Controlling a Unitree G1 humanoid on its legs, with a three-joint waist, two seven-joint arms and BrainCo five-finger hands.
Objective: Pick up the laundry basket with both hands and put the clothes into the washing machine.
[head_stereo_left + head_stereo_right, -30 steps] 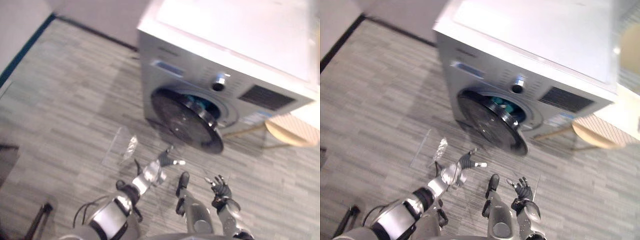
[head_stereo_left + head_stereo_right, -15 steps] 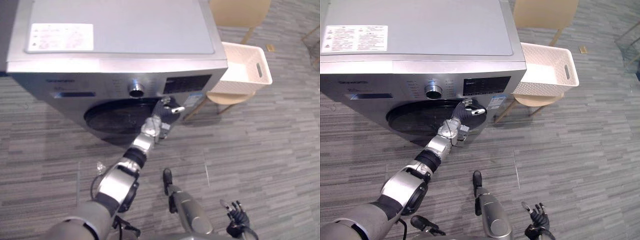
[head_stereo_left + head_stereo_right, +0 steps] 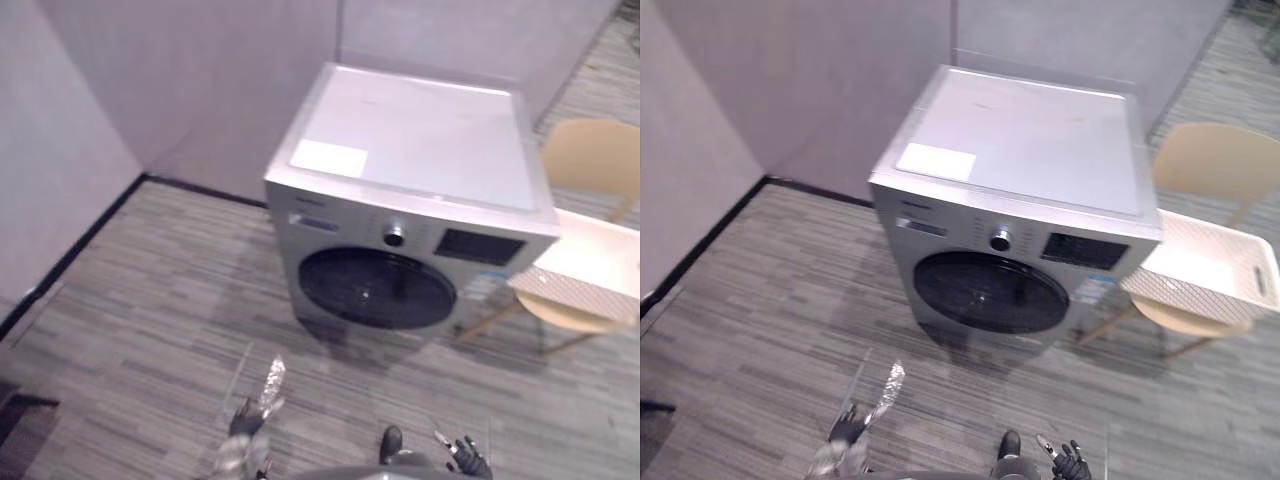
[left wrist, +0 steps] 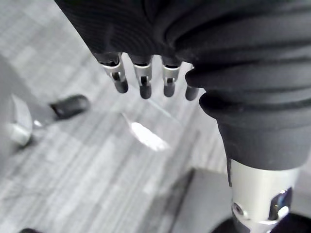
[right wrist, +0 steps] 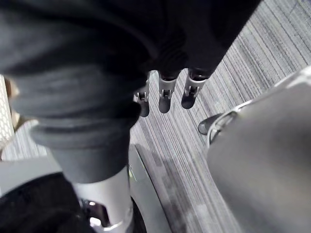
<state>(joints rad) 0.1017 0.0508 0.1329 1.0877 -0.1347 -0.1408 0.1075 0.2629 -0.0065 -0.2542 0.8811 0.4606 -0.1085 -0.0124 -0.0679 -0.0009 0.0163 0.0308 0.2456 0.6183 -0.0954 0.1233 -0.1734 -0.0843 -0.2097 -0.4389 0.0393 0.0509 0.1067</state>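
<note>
Two hands hang low and near the robot, well short of anything: the left hand (image 3: 245, 430) and the right hand (image 3: 466, 459), each with loosely straight fingers (image 4: 143, 80) holding nothing, the right's fingers (image 5: 165, 94) the same. Between them and the washing machine (image 3: 1020, 150) lies open grey striped floor (image 3: 760, 320), with a crumpled scrap of clear plastic (image 3: 886, 388) on it just ahead of the left hand. The machine stands in a corner of plain grey walls (image 3: 790, 70), its front turned toward the robot and its dark round door (image 3: 990, 292) flush against the front. The laundry basket (image 3: 1210, 268), white and perforated, sits on the seat of a tan chair (image 3: 1218, 160) just beside the machine's right side, well apart from both hands. Its open top faces up, and its long axis runs side to side, about in line with the machine's front, one short end near the machine and the other, with a handle slot, pointing away. Its inside looks pale, and I cannot tell what lies in it. A white label (image 3: 936, 161) sits on the lid's front left corner; there is a knob (image 3: 1000, 240), a dark display panel (image 3: 1085, 250) and a small sticker (image 3: 1096, 290) under it, all the print too small to read.
</note>
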